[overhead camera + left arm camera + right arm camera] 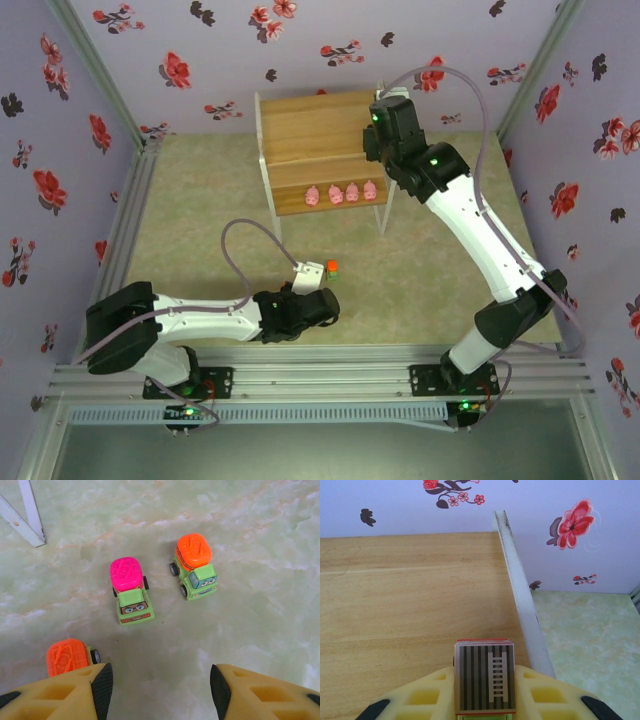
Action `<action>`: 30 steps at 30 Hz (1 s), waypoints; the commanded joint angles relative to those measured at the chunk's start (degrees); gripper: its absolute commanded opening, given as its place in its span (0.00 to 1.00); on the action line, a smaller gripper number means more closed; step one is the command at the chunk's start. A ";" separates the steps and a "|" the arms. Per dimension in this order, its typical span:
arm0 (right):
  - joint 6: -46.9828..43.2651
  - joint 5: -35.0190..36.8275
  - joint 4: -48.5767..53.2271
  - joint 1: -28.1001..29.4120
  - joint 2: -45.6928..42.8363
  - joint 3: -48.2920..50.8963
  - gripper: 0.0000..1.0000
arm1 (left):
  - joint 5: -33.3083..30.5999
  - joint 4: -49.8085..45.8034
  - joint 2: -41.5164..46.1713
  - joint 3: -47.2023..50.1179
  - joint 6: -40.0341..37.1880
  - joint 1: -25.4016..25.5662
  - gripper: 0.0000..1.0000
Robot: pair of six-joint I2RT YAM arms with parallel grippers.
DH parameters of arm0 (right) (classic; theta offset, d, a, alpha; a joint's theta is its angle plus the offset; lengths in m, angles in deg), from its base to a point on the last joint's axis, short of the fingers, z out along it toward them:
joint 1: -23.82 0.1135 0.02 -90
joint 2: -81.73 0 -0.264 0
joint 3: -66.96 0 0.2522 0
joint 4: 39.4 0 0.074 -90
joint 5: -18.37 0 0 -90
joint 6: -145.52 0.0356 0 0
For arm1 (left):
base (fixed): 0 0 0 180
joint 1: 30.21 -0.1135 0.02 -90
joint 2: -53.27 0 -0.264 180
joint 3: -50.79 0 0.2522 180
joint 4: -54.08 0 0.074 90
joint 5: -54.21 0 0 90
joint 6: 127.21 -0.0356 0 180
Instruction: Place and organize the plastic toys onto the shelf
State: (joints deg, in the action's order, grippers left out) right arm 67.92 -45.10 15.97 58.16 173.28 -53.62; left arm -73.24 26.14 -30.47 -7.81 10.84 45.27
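Several pale-pink pig toys [340,193] stand in a row on the lower board of the wooden shelf [310,125]. On the floor lie three yellow-green toy trucks: one with a magenta top [130,587], one with an orange top [195,565], and a second orange-topped one [67,656] just outside my left finger. My left gripper [161,682] hovers open above bare floor in front of them, with nothing between its fingers. My right gripper [484,700] is shut on a grey striped-top truck [484,677] above the shelf's upper board [405,600], near its right edge.
The shelf's white frame rail [522,605] runs just right of the held truck. A white shelf leg [22,515] stands at the far left of the trucks on the floor. Flowered walls close in the green floor [200,220] on three sides.
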 commanded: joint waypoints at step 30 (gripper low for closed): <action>0.73 -3.85 0.49 -1.74 2.93 -1.98 0.33 | -2.10 -1.89 1.15 0.50 1.61 0.32 0.58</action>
State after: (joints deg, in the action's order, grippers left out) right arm 68.05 -47.75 14.79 56.70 174.99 -54.69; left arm -73.24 25.20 -30.47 -7.81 10.88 45.27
